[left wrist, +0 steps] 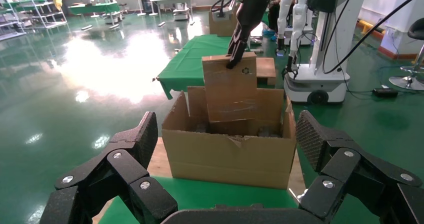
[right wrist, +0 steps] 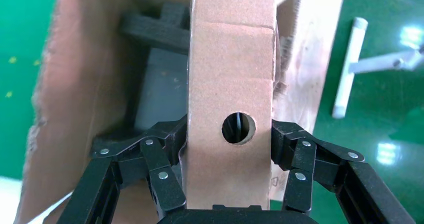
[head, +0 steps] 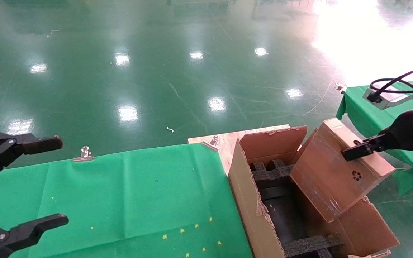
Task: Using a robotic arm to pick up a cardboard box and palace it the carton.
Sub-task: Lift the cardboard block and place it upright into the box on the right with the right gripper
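Note:
My right gripper (head: 353, 150) is shut on the upper end of the cardboard box (head: 335, 168), a slim brown box with a small printed mark. The box hangs tilted over the carton (head: 249, 200), and its lower end dips into the opening. In the right wrist view my right gripper (right wrist: 230, 134) clamps both broad faces of the cardboard box (right wrist: 232, 59) beside its round hole (right wrist: 238, 128). Black foam blocks (head: 271, 173) lie inside the carton. My left gripper (head: 59, 181) hangs open and empty at the far left, facing the carton (left wrist: 230, 156).
The carton stands at the right end of a green-clothed table (head: 138, 193), on a wooden board (head: 228, 139). Metal clips (head: 84, 154) hold the cloth's far edge. Another green table (head: 364, 104) stands behind my right arm. A white robot base (left wrist: 315, 59) stands beyond the carton.

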You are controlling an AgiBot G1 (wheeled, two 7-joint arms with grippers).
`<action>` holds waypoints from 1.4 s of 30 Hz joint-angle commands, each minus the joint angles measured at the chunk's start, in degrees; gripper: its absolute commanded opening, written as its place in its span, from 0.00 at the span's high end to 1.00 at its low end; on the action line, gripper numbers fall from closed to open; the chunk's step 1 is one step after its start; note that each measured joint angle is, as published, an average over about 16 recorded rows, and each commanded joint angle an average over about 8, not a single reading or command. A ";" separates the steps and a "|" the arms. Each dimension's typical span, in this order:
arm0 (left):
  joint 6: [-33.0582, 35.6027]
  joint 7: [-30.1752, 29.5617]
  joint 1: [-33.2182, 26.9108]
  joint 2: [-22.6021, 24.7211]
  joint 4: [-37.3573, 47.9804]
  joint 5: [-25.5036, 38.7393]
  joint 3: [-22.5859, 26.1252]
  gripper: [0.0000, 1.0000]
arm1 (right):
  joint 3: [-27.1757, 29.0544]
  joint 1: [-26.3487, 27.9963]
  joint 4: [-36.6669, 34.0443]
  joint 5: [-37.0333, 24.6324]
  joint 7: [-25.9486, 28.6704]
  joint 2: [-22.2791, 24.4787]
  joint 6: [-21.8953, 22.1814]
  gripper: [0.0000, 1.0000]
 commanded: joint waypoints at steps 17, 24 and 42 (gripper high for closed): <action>0.00 0.00 0.00 0.00 0.00 -0.01 0.01 0.00 | -3.40 -2.11 18.13 -13.70 23.67 4.29 7.43 1.00; 0.00 0.01 0.00 0.00 0.00 -0.01 0.01 0.00 | -4.27 -4.06 18.64 -14.52 24.86 4.06 9.63 1.00; -0.01 0.01 -0.01 -0.01 0.00 -0.01 0.02 0.00 | -6.36 -8.79 18.91 -17.52 26.95 1.86 14.83 1.00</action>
